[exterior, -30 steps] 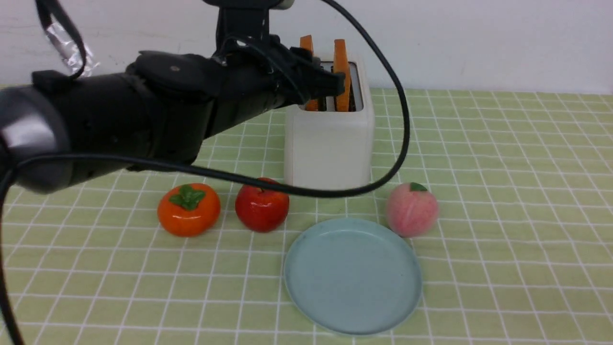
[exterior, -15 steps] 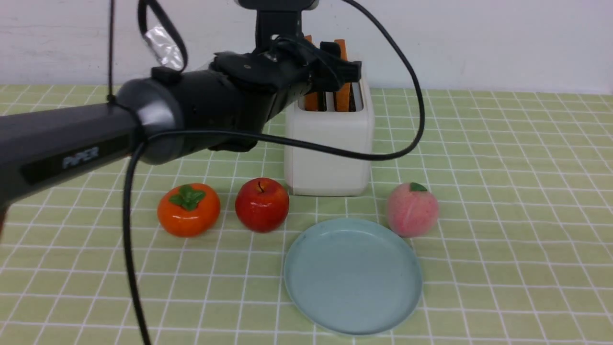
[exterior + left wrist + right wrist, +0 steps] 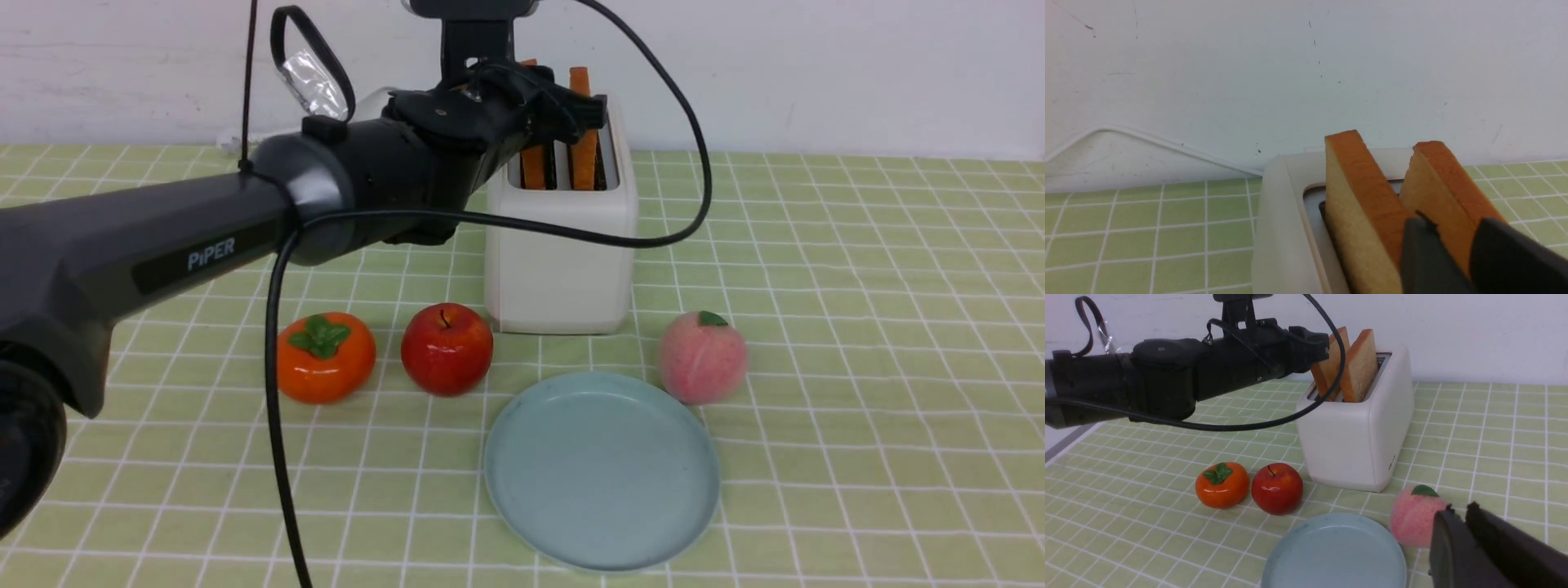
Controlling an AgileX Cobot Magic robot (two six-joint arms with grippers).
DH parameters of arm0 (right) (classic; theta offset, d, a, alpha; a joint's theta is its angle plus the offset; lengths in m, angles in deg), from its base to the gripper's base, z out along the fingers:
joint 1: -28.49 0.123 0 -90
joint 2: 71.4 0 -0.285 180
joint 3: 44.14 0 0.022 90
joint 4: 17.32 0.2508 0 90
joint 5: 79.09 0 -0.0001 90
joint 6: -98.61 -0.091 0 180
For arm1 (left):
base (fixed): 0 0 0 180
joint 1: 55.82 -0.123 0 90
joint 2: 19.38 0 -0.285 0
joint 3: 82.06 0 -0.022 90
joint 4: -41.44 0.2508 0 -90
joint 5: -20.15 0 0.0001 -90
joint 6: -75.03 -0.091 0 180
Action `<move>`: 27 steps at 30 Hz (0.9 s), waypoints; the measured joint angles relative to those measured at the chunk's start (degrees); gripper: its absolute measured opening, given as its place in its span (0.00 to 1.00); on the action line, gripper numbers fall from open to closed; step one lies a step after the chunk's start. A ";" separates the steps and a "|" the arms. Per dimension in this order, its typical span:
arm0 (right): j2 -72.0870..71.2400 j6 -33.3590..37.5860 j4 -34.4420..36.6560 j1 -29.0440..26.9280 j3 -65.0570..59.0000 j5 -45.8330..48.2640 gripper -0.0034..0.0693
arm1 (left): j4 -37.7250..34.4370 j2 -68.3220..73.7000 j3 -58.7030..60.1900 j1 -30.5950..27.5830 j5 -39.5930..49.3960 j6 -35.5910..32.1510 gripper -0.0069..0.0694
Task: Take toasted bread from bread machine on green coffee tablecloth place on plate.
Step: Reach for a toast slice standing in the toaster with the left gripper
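The cream-white bread machine (image 3: 559, 261) stands at the back of the green coffee tablecloth (image 3: 857, 327) with two slices of toasted bread upright in its slots. My left gripper (image 3: 581, 114) reaches over it from the left. In the left wrist view the left gripper (image 3: 1453, 228) has one finger (image 3: 1421, 257) between the slices and the other outside, shut on the right slice (image 3: 1445, 179). The left slice (image 3: 1359, 204) stands free. The pale blue-green plate (image 3: 602, 469) lies in front, nothing on it. My right gripper (image 3: 1459, 508) hovers shut near the plate (image 3: 1331, 555), holding nothing.
An orange persimmon (image 3: 322, 358) and a red apple (image 3: 446, 349) sit left of the plate, a pink peach (image 3: 702, 357) at its right rim. The left arm's black cable (image 3: 653, 237) loops across the toaster's front. A white wall stands close behind.
My left arm has pushed forward and come down a little over the toaster. Its jaws spread wide, then narrowed onto the right slice. The fruit, plate and toaster have not moved.
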 joint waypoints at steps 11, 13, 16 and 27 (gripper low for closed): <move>0.00 0.00 -2.93 0.00 0.00 -1.42 0.12 | 0.00 -0.34 0.00 0.00 -0.68 -0.05 0.07; 0.00 0.00 -3.07 0.00 0.00 -1.76 0.12 | 0.00 -0.34 0.00 0.00 -0.68 -0.05 0.07; 0.00 0.00 -3.12 0.00 0.00 -1.76 0.12 | -0.02 -0.39 0.00 0.00 -1.00 -0.11 0.12; 0.00 0.00 -3.31 0.00 0.00 -2.78 0.12 | -3.43 -1.13 -1.13 0.00 -0.39 -0.05 0.68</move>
